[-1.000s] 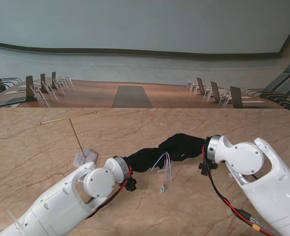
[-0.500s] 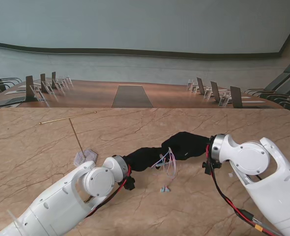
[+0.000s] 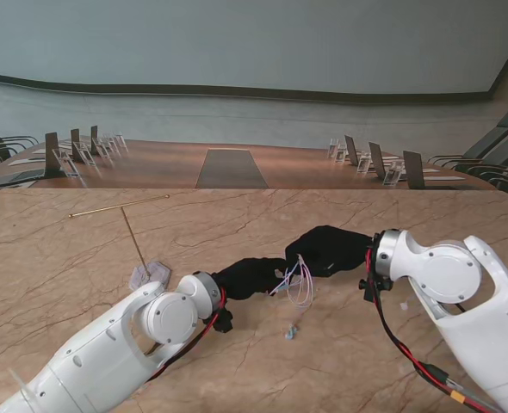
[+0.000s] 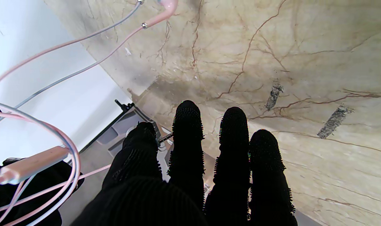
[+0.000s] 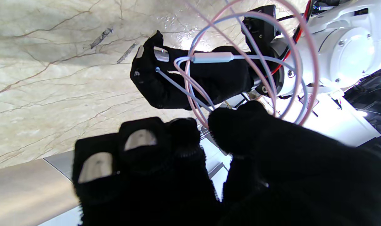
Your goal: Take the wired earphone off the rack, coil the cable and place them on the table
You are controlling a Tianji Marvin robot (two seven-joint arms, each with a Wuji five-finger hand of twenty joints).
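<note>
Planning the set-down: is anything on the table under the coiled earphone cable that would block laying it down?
Nothing visible blocks it. The cable coil hangs between the left hand and right hand; beneath hangs only its own earbud end over bare marble table.

The stand view is evenly lit and fairly sharp, with soft daylight-like brightness and only faint shadows on the marble table (image 3: 82, 258) beside the white arms. Both wrist views bend straight lines near their edges, as a wide lens does. In the left wrist view the white area past the table edge is blown out, and the near cable (image 4: 36, 157) loops look soft and out of focus. In the right wrist view a glare patch sits on the table (image 5: 184, 44) by the left robot hand (image 5: 190, 78), while the right robot hand (image 5: 209, 175) up close is a black, detailless mass.
</note>
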